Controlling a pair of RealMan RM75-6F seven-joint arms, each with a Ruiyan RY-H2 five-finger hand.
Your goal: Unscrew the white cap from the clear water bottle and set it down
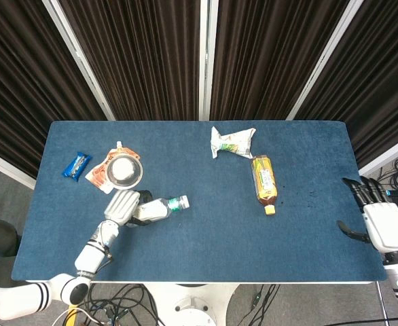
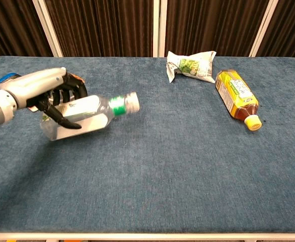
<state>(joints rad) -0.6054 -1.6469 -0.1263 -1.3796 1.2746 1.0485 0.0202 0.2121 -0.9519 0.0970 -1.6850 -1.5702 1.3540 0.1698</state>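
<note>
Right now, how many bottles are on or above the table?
2. The clear water bottle is held tilted in the left hand at the table's left side. The yellow bottle lies at the right, near the snack bag.
</note>
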